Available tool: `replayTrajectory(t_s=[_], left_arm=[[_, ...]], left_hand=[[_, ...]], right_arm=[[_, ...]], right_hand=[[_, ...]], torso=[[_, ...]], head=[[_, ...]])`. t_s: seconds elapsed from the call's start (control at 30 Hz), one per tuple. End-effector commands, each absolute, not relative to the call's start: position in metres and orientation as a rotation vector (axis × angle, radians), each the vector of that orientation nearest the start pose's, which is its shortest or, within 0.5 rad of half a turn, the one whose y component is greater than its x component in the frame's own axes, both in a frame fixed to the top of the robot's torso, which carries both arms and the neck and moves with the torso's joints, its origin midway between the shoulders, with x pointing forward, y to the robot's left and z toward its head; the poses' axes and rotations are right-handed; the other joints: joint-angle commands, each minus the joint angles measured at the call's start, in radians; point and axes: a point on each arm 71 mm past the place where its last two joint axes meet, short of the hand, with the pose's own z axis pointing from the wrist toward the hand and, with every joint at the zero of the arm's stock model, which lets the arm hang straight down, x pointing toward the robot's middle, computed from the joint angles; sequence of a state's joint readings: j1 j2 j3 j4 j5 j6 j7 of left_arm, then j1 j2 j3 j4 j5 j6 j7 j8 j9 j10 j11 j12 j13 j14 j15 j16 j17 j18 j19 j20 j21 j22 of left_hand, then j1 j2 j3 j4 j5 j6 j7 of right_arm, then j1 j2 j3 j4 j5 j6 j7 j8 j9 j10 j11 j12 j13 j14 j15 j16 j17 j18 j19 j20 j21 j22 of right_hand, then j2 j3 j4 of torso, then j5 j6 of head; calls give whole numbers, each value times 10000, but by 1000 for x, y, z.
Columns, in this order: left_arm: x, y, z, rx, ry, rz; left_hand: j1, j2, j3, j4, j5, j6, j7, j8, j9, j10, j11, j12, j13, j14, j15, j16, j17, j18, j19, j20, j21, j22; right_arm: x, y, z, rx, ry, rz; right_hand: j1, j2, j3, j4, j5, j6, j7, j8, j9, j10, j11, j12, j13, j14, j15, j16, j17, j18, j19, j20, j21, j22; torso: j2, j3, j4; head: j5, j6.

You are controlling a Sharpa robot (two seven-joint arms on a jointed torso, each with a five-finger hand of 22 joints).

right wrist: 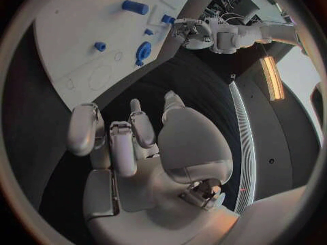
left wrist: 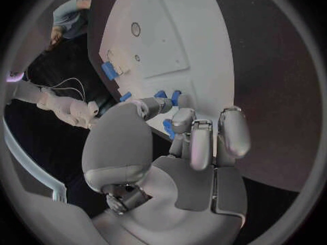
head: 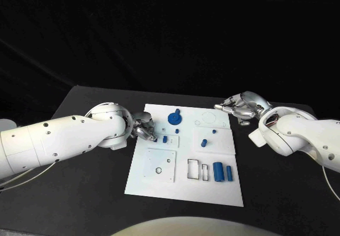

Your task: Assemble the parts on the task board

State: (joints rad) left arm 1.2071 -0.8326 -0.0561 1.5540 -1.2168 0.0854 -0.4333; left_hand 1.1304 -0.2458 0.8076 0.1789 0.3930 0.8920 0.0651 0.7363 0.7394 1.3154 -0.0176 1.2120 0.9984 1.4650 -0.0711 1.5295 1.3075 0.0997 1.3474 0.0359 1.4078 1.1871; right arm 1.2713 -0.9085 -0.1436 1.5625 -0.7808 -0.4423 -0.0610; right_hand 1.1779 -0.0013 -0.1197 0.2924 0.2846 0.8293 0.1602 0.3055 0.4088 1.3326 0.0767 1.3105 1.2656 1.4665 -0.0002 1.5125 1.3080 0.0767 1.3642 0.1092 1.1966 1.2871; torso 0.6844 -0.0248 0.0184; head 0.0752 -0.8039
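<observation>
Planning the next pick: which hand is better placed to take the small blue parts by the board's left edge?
Left. The left hand sits at the task board's left edge beside them; the right hand hovers off its far corner.

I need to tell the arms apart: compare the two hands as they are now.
The left hand reaches over the task board's left edge, fingertips by small blue parts; the right hand hangs off the board's far right corner, over black table. Both are silver, and neither plainly holds anything.
</observation>
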Motion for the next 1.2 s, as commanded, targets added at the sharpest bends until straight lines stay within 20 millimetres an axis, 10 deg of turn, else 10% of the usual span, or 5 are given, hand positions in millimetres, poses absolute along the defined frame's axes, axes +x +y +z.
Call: replayTrajectory(t_s=[0.03,1.2], left_arm=[[468,194,-223,-1,22503,-4671],[472,194,-229,-383,23072,-4376]], left_hand=[[34,23,1859,-1927,48,34,-56,-17,-10,58,-10,51,17,855,-51,34,1923,-173,81,5,54,-2],[-238,200,1205,-1590,-135,-48,-63,-304,-57,22,-2,-173,-184,852,-26,23,1908,-161,14,35,-37,-94]], right_arm=[[481,-234,-189,5146,17431,8679],[481,-235,-189,5152,17430,8664]], right_hand=[[-12,84,-70,9,65,-25,-28,18,-13,-35,-12,20,8,669,28,-50,1048,157,-72,-4,-25,1],[19,108,-119,8,65,-25,-33,36,-16,-41,-17,12,-8,668,24,-58,1034,157,-66,-9,-33,5]], torso=[[-3,4,0],[-7,-9,15]], head=[[-7,-10],[-52,-80]])
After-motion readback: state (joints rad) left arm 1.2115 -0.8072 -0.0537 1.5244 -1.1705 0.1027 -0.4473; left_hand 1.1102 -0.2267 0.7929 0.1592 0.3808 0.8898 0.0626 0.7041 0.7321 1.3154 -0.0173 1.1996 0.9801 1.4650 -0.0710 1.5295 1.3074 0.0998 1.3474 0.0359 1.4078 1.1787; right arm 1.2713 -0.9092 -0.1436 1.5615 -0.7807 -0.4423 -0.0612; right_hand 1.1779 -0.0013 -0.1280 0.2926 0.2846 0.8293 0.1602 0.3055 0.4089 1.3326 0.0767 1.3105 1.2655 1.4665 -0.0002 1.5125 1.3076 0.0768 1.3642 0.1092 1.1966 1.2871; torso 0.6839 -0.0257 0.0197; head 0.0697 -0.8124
